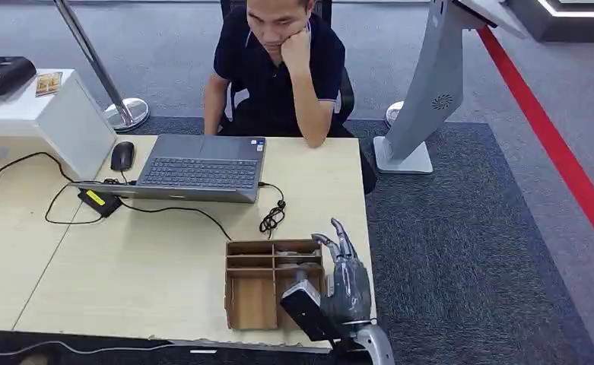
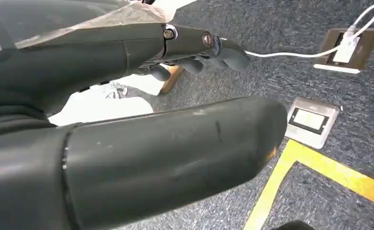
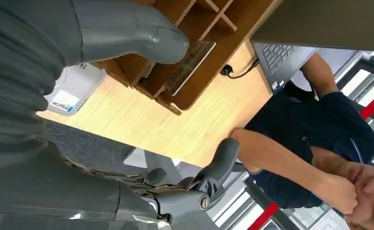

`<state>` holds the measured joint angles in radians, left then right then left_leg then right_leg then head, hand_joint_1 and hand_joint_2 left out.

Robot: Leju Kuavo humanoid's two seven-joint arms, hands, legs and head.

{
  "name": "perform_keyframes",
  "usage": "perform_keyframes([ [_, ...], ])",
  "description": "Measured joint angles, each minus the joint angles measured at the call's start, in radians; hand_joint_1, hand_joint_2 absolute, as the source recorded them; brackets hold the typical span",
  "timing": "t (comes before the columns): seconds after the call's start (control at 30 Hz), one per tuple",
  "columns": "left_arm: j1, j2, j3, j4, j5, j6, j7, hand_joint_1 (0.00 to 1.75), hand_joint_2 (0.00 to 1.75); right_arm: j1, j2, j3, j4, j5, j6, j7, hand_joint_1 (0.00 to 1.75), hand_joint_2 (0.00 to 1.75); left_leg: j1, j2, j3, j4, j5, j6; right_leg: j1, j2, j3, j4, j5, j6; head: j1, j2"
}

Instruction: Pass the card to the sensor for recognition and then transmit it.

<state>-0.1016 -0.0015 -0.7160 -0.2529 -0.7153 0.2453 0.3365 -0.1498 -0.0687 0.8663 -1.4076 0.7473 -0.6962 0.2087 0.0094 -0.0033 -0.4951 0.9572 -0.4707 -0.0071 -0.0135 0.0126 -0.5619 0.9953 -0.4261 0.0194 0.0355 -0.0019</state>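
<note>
Two hands: the right hand (image 1: 346, 285) stands over the right edge of the tray, fingers (image 1: 338, 239) spread and pointing away from the robot, holding nothing; the left hand (image 2: 141, 143) hangs over carpet, its fingers (image 2: 209, 52) open and extended with nothing in them.
Right thumb: in the right wrist view the grey thumb (image 3: 132, 31) reaches across the tray, its tip just beside the card.
Card: a card (image 3: 187, 67) lies tilted in one compartment of the tray, one long edge raised against a divider; whether the thumb touches it I cannot tell.
Tray: a brown wooden tray (image 1: 236, 300) with several compartments sits near the front right corner of the surface, the small slots on its far side and a larger bay on its near side.
Surface: a light wood surface (image 1: 141, 258) carries the tray, laptop, mouse and cables.
Laptop: an open grey laptop (image 1: 198, 171) sits at the far side, facing the person.
Mouse: a black mouse (image 1: 122, 155) lies just left of the laptop.
Cable: a black cable (image 1: 272, 217) coils between the laptop and the tray.
Person: a person (image 1: 278, 72) in a dark polo shirt sits behind the laptop, chin propped on one hand, elbow on the surface.
Kiosk: a grey kiosk stand (image 1: 423, 99) stands on the carpet to the right of the person.
Floor: in the left wrist view, grey carpet with a yellow line (image 2: 319, 165) and floor sockets (image 2: 311, 120).
</note>
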Motion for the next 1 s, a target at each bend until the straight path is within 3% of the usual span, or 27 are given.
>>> perform_keyframes([
  [0.3, -0.006, 0.0, -0.019, 0.0, 0.002, -0.005, 0.0, 0.0, 0.0, -0.011, 0.025, 0.0, 0.062, -0.02, 0.0, -0.005, 0.59, 1.75, 0.0, 0.0, 0.0, 0.0, 0.0, 0.0, 0.0, 0.0, 0.0, 0.0, 0.0, 0.0, 0.0, 0.0],
  [0.47, -0.008, 0.001, -0.026, 0.0, 0.002, -0.01, 0.0, 0.0, 0.0, -0.018, 0.036, 0.0, 0.091, -0.028, 0.0, -0.012, 0.49, 1.75, 0.0, 0.0, 0.0, 0.0, 0.0, 0.0, 0.0, 0.0, 0.0, 0.0, 0.0, 0.0, 0.0, 0.0],
  [0.57, -0.01, 0.001, -0.028, 0.0, 0.002, -0.012, 0.0, 0.0, 0.0, -0.023, 0.045, -0.001, 0.108, -0.031, 0.0, -0.017, 0.61, 1.75, 0.0, 0.0, 0.0, 0.0, 0.0, 0.0, 0.0, 0.0, 0.0, 0.0, 0.0, 0.0, 0.0, 0.0],
  [0.63, -0.011, 0.001, -0.029, 0.0, 0.002, -0.013, 0.0, 0.0, 0.0, -0.025, 0.048, -0.001, 0.118, -0.034, 0.0, -0.019, 0.54, 1.75, 0.0, 0.0, 0.0, 0.0, 0.0, 0.0, 0.0, 0.0, 0.0, 0.0, 0.0, 0.0, 0.0, 0.0],
  [1.0, -0.016, 0.001, -0.045, 0.0, 0.0, -0.018, 0.0, 0.0, 0.0, -0.038, 0.064, -0.002, 0.154, -0.038, 0.0, -0.024, 0.52, 1.75, 0.0, 0.0, 0.0, 0.0, 0.0, 0.0, 0.0, 0.0, 0.0, 0.0, 0.0, 0.0, 0.0, 0.0],
])
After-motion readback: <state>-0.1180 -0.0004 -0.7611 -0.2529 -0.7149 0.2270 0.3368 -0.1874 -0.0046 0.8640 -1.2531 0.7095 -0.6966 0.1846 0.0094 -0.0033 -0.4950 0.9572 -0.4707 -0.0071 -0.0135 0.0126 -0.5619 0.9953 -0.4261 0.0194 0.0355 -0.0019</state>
